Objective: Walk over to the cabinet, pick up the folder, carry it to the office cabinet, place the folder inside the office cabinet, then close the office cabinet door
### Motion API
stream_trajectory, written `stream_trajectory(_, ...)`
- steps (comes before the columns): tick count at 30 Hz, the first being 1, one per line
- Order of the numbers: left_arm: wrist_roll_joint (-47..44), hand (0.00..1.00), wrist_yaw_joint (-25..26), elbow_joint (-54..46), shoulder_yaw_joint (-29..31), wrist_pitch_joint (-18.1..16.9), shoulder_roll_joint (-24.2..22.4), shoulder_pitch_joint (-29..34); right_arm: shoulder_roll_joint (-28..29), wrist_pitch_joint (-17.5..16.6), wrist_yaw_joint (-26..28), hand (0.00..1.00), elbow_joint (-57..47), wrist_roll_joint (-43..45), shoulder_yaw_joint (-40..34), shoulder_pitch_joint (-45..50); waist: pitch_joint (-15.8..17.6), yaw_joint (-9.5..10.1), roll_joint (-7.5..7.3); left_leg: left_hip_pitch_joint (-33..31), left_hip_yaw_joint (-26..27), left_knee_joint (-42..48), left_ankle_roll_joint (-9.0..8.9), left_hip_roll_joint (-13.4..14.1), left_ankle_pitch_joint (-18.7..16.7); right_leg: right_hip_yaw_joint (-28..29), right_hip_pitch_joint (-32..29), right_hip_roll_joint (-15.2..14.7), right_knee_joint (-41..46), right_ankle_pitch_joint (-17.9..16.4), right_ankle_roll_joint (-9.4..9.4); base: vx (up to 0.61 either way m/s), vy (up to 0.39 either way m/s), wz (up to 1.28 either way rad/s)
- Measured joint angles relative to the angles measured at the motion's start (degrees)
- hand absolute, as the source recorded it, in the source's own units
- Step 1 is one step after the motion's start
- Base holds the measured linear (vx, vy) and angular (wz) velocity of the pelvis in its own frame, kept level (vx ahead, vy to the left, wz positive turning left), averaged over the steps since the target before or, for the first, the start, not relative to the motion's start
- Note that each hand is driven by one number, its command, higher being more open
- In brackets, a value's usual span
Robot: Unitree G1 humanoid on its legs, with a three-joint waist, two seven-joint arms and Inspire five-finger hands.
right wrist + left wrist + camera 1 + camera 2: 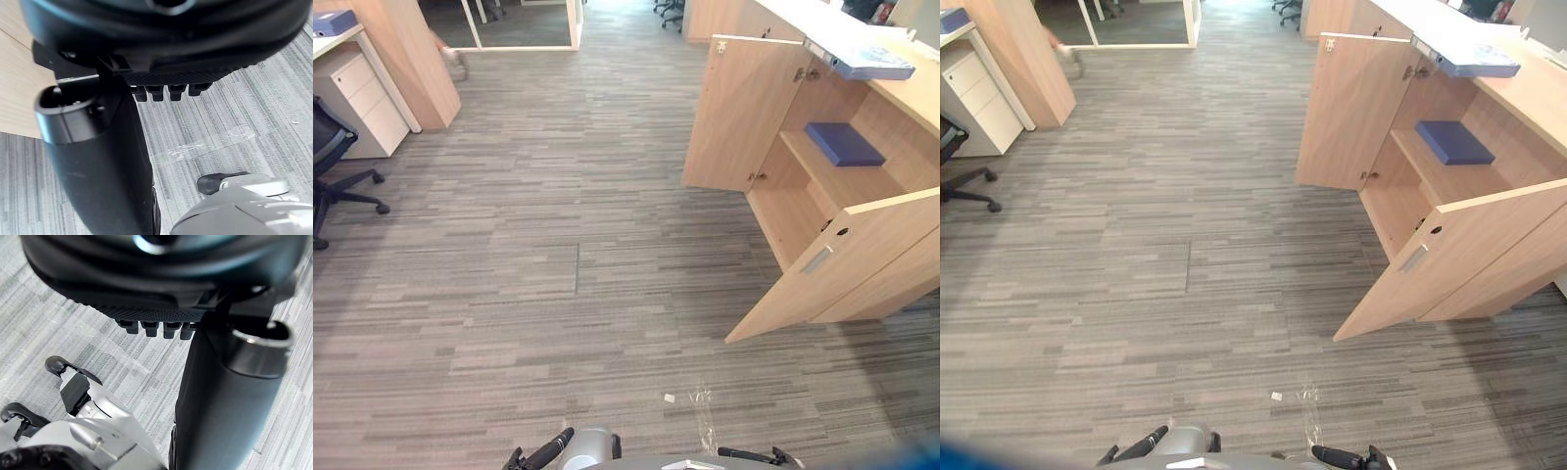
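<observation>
Fingers [149, 328] on left hand [548, 453] and right hand [744, 454] loose, empty. Folder [871, 64] on cabinet [906, 93] top looks stiff, light, slick; pinch its near edge.

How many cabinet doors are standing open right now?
2: the far door and the near door of the cabinet on the right. Others may be out of view.

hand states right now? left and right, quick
Left hand: open, fingers relaxed, holding nothing.
Right hand: open, fingers relaxed, holding nothing.
</observation>
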Motion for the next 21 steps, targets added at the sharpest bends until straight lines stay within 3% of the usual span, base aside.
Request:
stream_trajectory(2,-0.05,1.0,0.11,-1.07,-0.01,-0.55,-0.37,0.22,0.23,0.09,-0.26,1.0,-0.4,0.13,-0.35,-0.44,0.0,0.71,-0.48,-2.75,-0.42,-2.46,-0.45,2.41,-4.77,2.22,0.33,-1.69,1.29,-1.11,0.98,0.22,0.171,-0.47)
stream_trajectory(3,-0.1,1.0,0.14,-1.06,-0.01,-0.77,-0.37,0.07,0.3,0.09,-0.27,1.0,-0.5,0.14,-0.37,-0.6,-0.03,1.06,-0.65,-3.23,-0.65,-4.73,-0.84,2.79,-5.04,2.84,0.34,-2.49,1.31,-1.36,1.44,0.26,0.238,-0.51)
stream_trajectory(5,-0.2,1.0,0.2,-1.05,0.03,-1.41,-0.24,-0.4,0.79,0.17,-0.32,1.0,-0.98,0.16,-0.78,-1.09,0.15,1.62,-1.24,-4.61,-2.55,-14.2,-1.11,3.27,-4.78,3.89,1.13,-6.02,1.16,-2.92,4.06,0.29,0.288,-0.28)
stream_trajectory(7,-0.41,1.0,0.77,-1.05,-0.01,-1.71,-0.37,-0.63,0.81,0.29,-0.44,1.0,-1.41,0.17,-0.82,-1.26,0.09,1.86,-1.21,-5.4,-4.37,-22.88,-1.15,3.79,-2.81,3.9,2.36,-9.43,1.18,-5.34,7.14,0.36,0.402,-0.04)
stream_trajectory(8,-0.85,1.0,1.21,-0.84,0.03,-1.72,-0.31,-0.45,1.03,0.35,-0.83,1.0,-1.72,0.23,-0.77,-1.37,-0.27,2.02,-0.89,-5.05,-1.58,-24.83,-2.21,4.09,4.09,3.36,4.05,-12.39,1.27,-7.64,9.68,0.34,0.402,-0.02)
stream_trajectory(10,-0.64,1.0,2.27,-0.88,0.08,-1.75,0.44,-0.97,2.7,0.61,-0.89,1.0,-1.31,0.58,-1.24,-2.52,-1.01,2.63,-2.68,-5.84,1.16,-21.91,-0.12,2.18,1.91,3.12,3.98,-15.08,2.87,-7.82,9.88,0.4,0.396,-0.15)
stream_trajectory(11,-0.56,1.0,2.84,-0.53,0.09,-1.69,0.71,-1.33,5.15,0.63,-0.76,1.0,-1.35,1.11,-1.94,-3.76,-1.24,2.94,-2.92,-5.51,2.51,-20.53,0.81,1.59,-0.4,2.87,3.15,-15.66,4.99,-6.31,8.53,0.51,0.437,-0.41)
stream_trajectory(13,-0.62,1.0,3.42,0.36,0.96,-1.31,0.95,-1.33,7.25,0.63,-0.13,1.0,-1.34,2.13,-2.7,-4.85,-3.14,3.28,-4.21,-3.59,5.97,-19.82,3.08,0.1,-2.48,3.57,2.74,-18.52,5.69,-3.05,9.19,0.46,0.38,-0.57)
stream_trajectory(14,-0.57,1.0,3.5,0.36,0.98,-1.0,1.2,-1.06,8.54,0.41,0.03,1.0,-1.32,2.18,-3.83,-4.86,-4.8,3.12,-5.1,-1.2,7.62,-20.58,4.73,-2.3,-3.53,4.49,2.17,-21.82,7.68,-0.66,9.42,0.41,0.336,-0.57)
stream_trajectory(15,-0.52,1.0,3.52,0.35,1.0,-0.98,1.33,-0.8,8.82,0.18,0.07,1.0,-1.24,2.28,-4.43,-4.85,-5.22,3.27,-5.51,0.32,8.44,-21.92,4.89,-3.68,-3.58,5.41,1.02,-23.13,10.14,-0.13,9.06,0.47,0.386,-0.63)
stream_trajectory(17,1.19,1.0,3.62,0.35,0.2,-0.99,1.43,-0.58,8.75,0.3,0.16,1.0,-1.92,2.64,-6.56,-4.86,-5.51,2.71,-4.87,5.33,8.92,-26.54,6.39,-7.54,-3.59,8.23,-4.56,-26.04,22.03,3.08,5.8,0.29,0.275,-0.41)
stream_trajectory(18,1.56,1.0,3.78,0.33,-0.71,-1.0,1.4,-0.84,8.29,-0.02,-0.02,1.0,-3.53,3.18,-7.38,-5.08,-5.6,2.22,-4.14,9.02,9.6,-30.38,7.67,-9.5,-3.23,9.92,-10.52,-27.47,33.38,6.83,-0.17,0.22,0.246,-0.17)
stream_trajectory(19,1.76,1.0,3.75,0.39,-1.43,-1.01,1.54,-1.2,8.14,-0.44,-0.03,1.0,-4.24,4.25,-7.28,-5.37,-5.46,1.77,-3.95,11.81,9.89,-32.79,8.23,-10.77,-2.93,9.86,-14.49,-28.31,41.94,7.75,-2.82,0.25,0.266,-0.07)
stream_trajectory(20,2.87,1.0,3.62,0.41,-2.57,-1.03,1.49,-1.74,7.96,-1.04,-0.36,1.0,-4.75,4.57,-6.96,-6.32,-5.1,1.0,-3.2,15.99,10.09,-35.98,8.29,-11.36,-2.9,6.93,-17.96,-28.65,49.71,7.11,-3.72,0.19,0.178,0.0)
stream_trajectory(21,3.41,1.0,3.52,0.4,-3.4,-1.1,1.43,-1.8,7.92,-1.2,-0.56,1.0,-4.77,4.58,-6.82,-6.75,-4.92,0.78,-2.47,18.11,10.06,-37.66,8.5,-11.32,-2.78,4.58,-19.22,-28.6,51.64,6.74,-3.56,0.26,0.231,-0.11)
